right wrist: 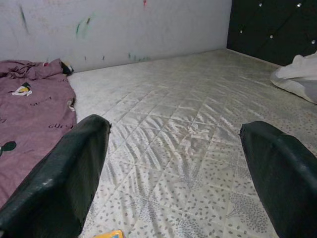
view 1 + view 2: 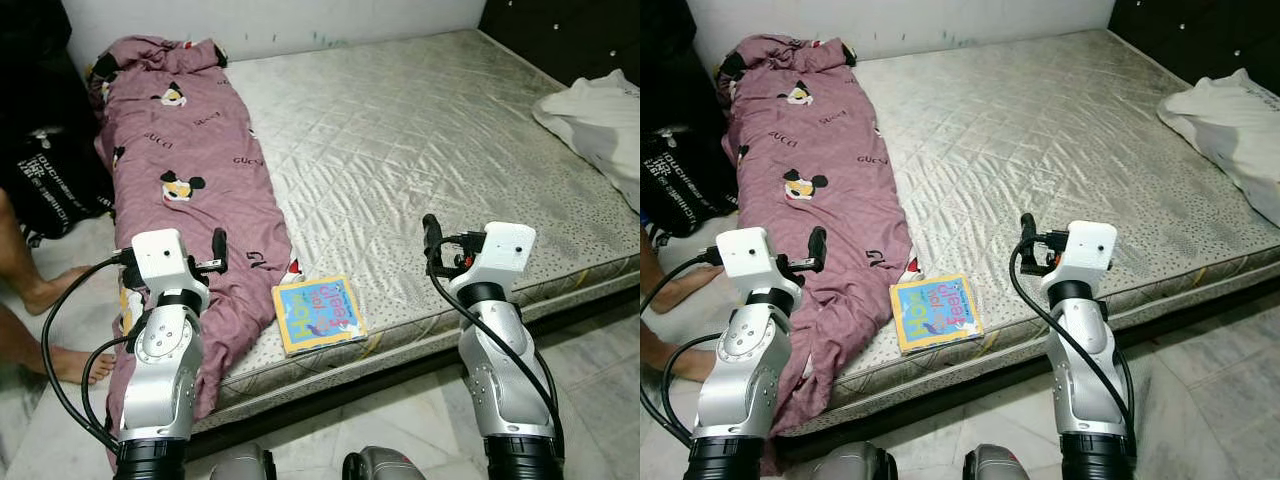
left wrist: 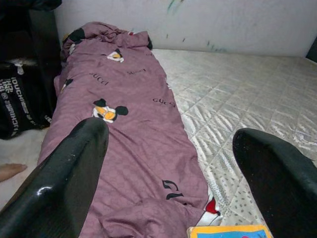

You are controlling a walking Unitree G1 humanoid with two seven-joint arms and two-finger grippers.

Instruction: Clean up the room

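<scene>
Bare quilted mattress [image 2: 420, 130] filling the room, stripped of sheets, stiff and far too heavy to shift; best left as the surface everything is lifted from. Along its left side, a long mauve duvet [image 2: 195, 170] printed with cartoon mice and logos, lying lengthwise from the wall to the near edge and spilling over that edge toward the floor; likely soft, bulky and light for its size, prone to sagging and dragging, so probably best pinched at a gathered fold near the overhanging end, or bunched first. At the far right corner, a crumpled white cloth [image 2: 600, 125], limp and light, easy to take by any raised ridge. Just beside the duvet's lower end, near the mattress edge, a thin children's book [image 2: 320, 313], yellow-bordered with a blue cover, lying flat; probably stiff, light and a little slick, hard to take from above, better slid toward the edge and gripped across the spine or a free side. On the floor to the left, a black printed bag [image 2: 50, 185], contents hidden, beside a person's bare legs and foot [image 2: 70, 365]. Left claw [image 2: 219, 250] raised over the duvet's lower end, fingers [image 3: 64, 178] well apart and empty. Right claw [image 2: 432, 238] raised above bare mattress right of the book, fingers [image 1: 59, 173] likewise spread, holding nothing.
</scene>
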